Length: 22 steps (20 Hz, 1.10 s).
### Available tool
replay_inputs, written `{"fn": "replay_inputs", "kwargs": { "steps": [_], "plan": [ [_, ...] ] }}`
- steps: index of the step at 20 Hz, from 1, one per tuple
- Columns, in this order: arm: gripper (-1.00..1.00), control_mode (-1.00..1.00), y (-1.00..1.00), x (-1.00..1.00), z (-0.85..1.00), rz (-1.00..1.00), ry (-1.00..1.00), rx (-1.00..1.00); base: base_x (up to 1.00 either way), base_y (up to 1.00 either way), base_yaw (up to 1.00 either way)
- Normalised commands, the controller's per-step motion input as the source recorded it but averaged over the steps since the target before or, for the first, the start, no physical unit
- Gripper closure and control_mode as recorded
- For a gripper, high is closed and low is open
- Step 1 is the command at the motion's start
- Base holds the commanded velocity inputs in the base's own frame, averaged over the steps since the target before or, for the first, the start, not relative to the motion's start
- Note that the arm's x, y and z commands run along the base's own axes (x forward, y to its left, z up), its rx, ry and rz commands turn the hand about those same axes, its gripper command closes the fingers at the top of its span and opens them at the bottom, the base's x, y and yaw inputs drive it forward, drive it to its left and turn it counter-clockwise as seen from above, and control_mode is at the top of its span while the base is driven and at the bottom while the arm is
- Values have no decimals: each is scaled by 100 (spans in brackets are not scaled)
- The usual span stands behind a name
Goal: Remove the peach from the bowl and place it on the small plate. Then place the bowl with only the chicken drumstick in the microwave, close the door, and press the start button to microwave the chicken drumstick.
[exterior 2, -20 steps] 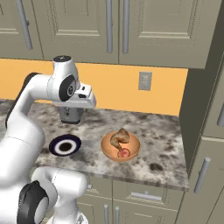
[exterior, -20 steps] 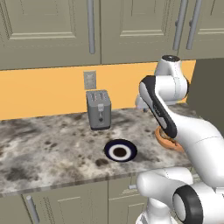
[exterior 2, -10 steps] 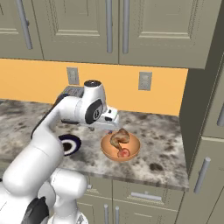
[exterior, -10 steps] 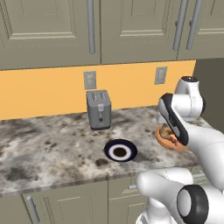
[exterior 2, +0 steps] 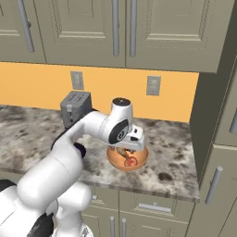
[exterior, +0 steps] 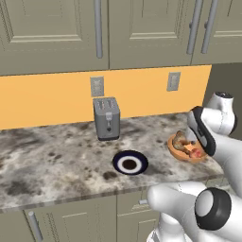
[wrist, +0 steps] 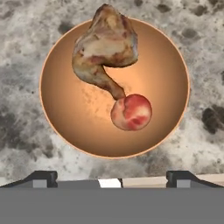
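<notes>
A reddish-orange peach (wrist: 131,112) sits inside the terracotta bowl (wrist: 65,113), off-centre on its floor, touching the thin bone end of the browned chicken drumstick (wrist: 105,48) that lies beside it. Bowl, fruit and meat rest together on the speckled stone worktop (exterior: 52,160), toward its right end, just short of the tall cabinet side that closes off the run.

Directly above the bowl hangs the white arm's pincer (wrist: 112,178), its two dark fingertips (wrist: 41,177) spread wide apart with nothing between them, clear of the peach and of the bowl's rim. From the right base camera the hand covers the far edge of the bowl, with the peach showing red just under it.

To the left of the bowl, well apart from it, the small plate (exterior: 130,163) lies flat on the worktop near the front edge, its dark navy rim circling a white ring and a dark centre. It carries nothing. Farther back and a little left of the plate, a grey two-slot toaster (exterior: 107,118) stands upright against the orange backsplash (exterior: 42,101), below a wall outlet (exterior: 97,86); a second outlet (exterior: 173,81) is set in the same strip farther right. Beige upper cabinets (exterior: 52,33) with long bar handles run above, and matching drawers and doors sit under the worktop.
</notes>
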Motion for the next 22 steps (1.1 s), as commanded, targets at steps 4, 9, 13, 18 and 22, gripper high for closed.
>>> {"fn": "replay_inputs", "kwargs": {
  "steps": [4, 9, 13, 18, 22],
  "plan": [
    [-100, -100, 0, 0, -49, 19, 7, 0, 0, 0, 0],
    [-100, -100, -11, 1, -35, 11, 5, 0, 0, 0, 0],
    [-100, -100, -13, 19, -17, 0, 15, 0, 0, 0, 0],
    [-100, -100, 0, 29, -17, 0, 19, -1, 0, 0, 0],
    [-100, -100, -7, 36, -1, 3, 13, 0, 0, 0, 0]
  ]
}}
